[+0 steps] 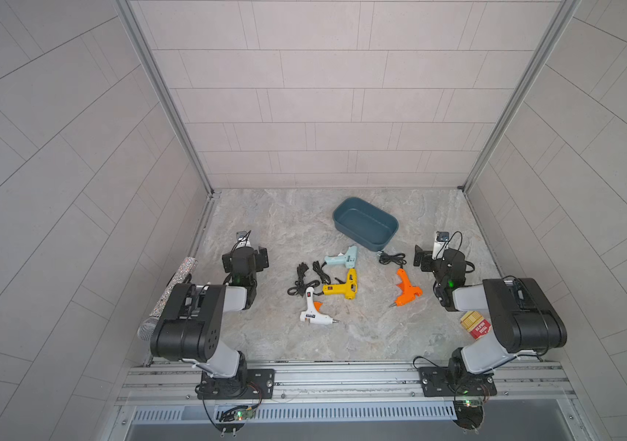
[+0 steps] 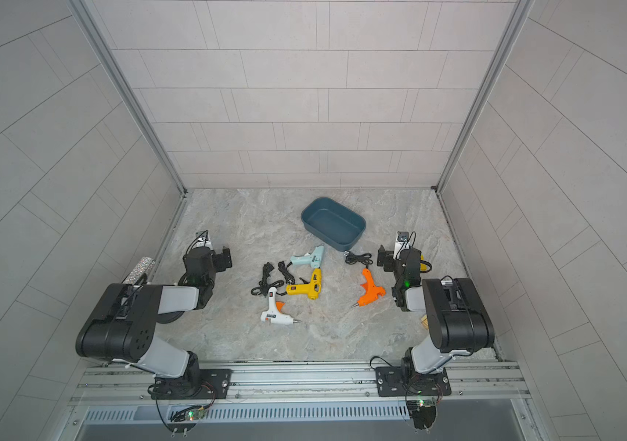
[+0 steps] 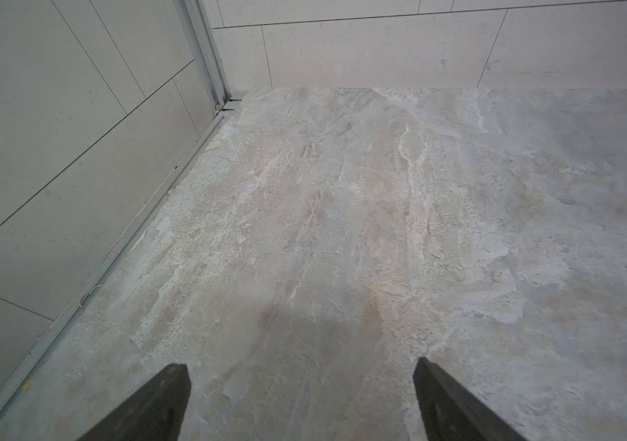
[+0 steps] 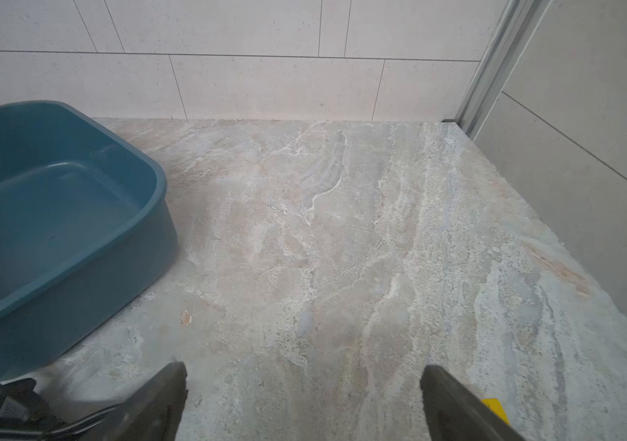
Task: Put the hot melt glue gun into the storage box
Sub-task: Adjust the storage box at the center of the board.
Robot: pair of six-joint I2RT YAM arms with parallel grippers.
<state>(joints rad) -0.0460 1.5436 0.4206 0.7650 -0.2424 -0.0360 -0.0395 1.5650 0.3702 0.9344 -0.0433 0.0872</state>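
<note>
Several hot melt glue guns lie mid-table in both top views: pale blue (image 1: 344, 257), yellow (image 1: 344, 288), white with an orange trigger (image 1: 313, 311), and orange (image 1: 405, 290) off to the right. The storage box (image 1: 361, 239) (image 2: 327, 238), a dark teal tub, stands empty behind them. In the right wrist view it (image 4: 94, 305) sits beside my right gripper (image 4: 304, 374), which is open over bare table. My left gripper (image 3: 302, 374) is open too, with only stone surface between its fingers. Both grippers (image 1: 262, 257) (image 1: 420, 257) hang low at the table's sides, apart from every gun.
Black power cords (image 1: 304, 278) coil left of the guns, and another cord with its plug (image 1: 392, 257) lies by the tub's near corner. A glittery microphone (image 1: 174, 294) lies along the left wall. A red-and-yellow carton (image 1: 476, 324) sits under the right arm. Tiled walls enclose three sides.
</note>
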